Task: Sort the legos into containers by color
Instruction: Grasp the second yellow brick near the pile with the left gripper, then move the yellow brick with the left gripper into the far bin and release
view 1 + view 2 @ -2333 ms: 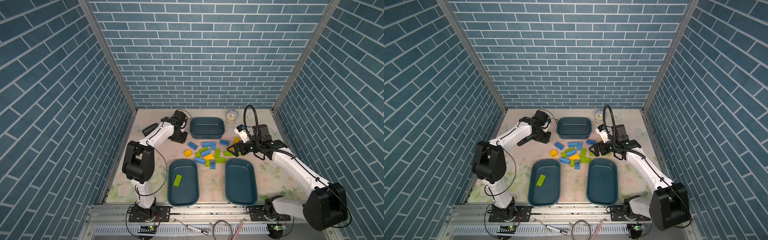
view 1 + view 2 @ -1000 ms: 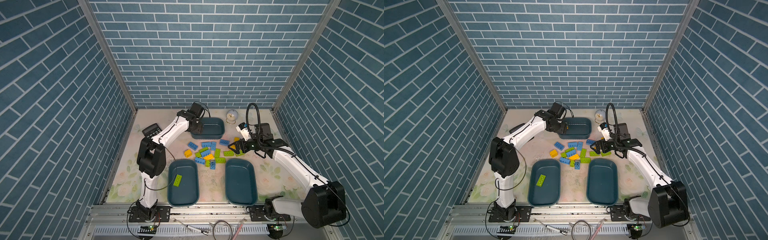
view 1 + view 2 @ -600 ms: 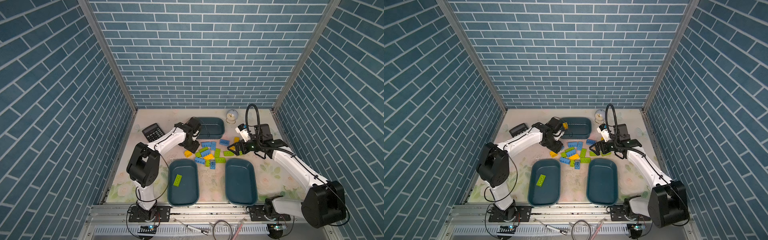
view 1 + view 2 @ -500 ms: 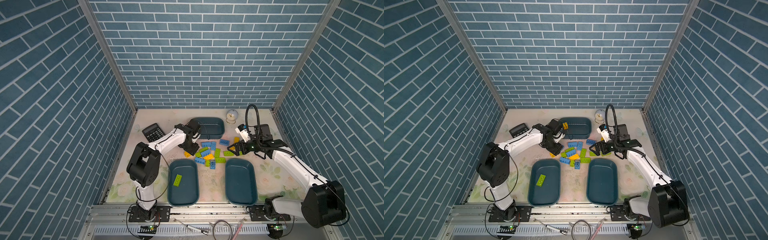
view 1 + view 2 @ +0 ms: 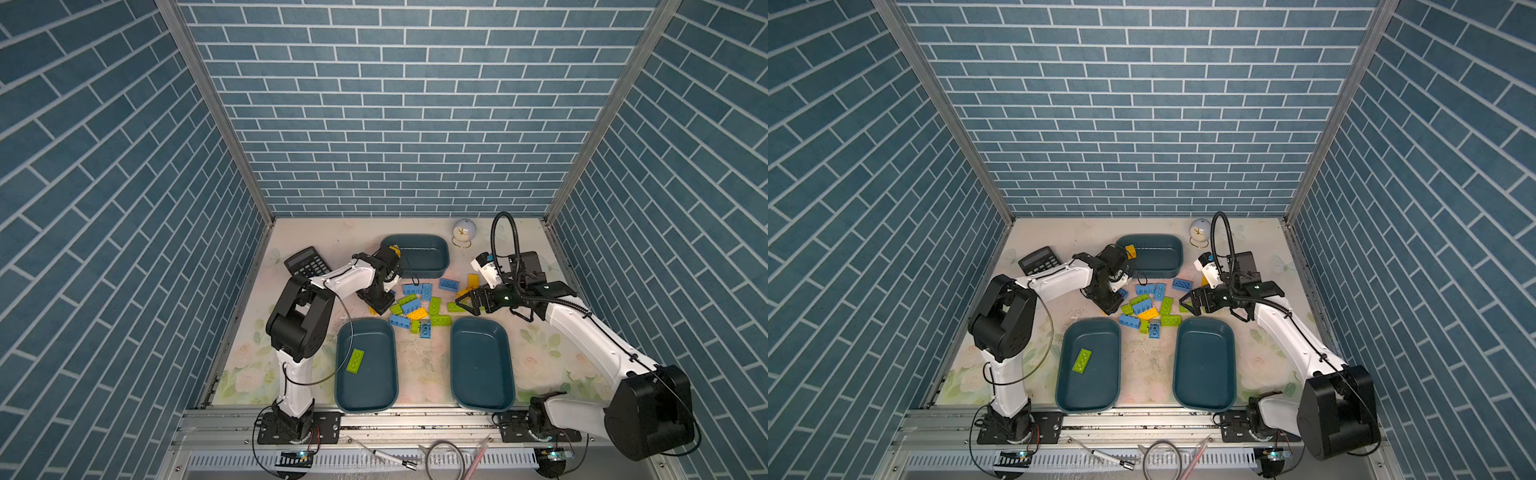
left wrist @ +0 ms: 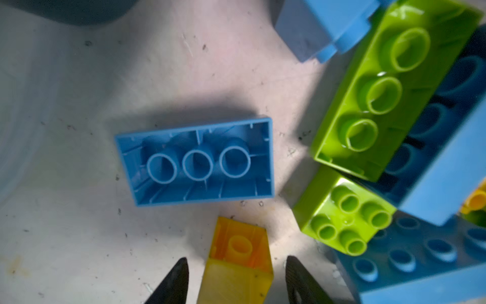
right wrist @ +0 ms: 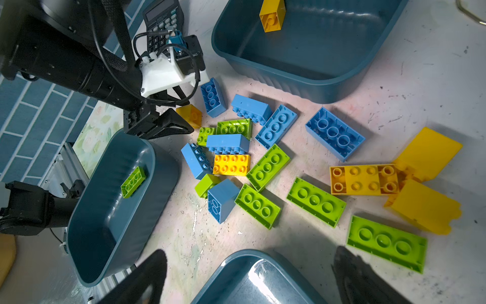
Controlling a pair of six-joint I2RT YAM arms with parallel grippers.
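Down on the bench, the left gripper straddles a small yellow brick. Its jaws are narrowed, with a thin gap on each side. That brick sits at the left edge of the pile of legos, just beside an upturned blue brick. The right gripper hangs spread wide at the pile's right side, holding nothing. Behind the pile, the far container holds a second yellow brick. In front of the pile, the near left container holds a green brick, and the near right container stands alongside it.
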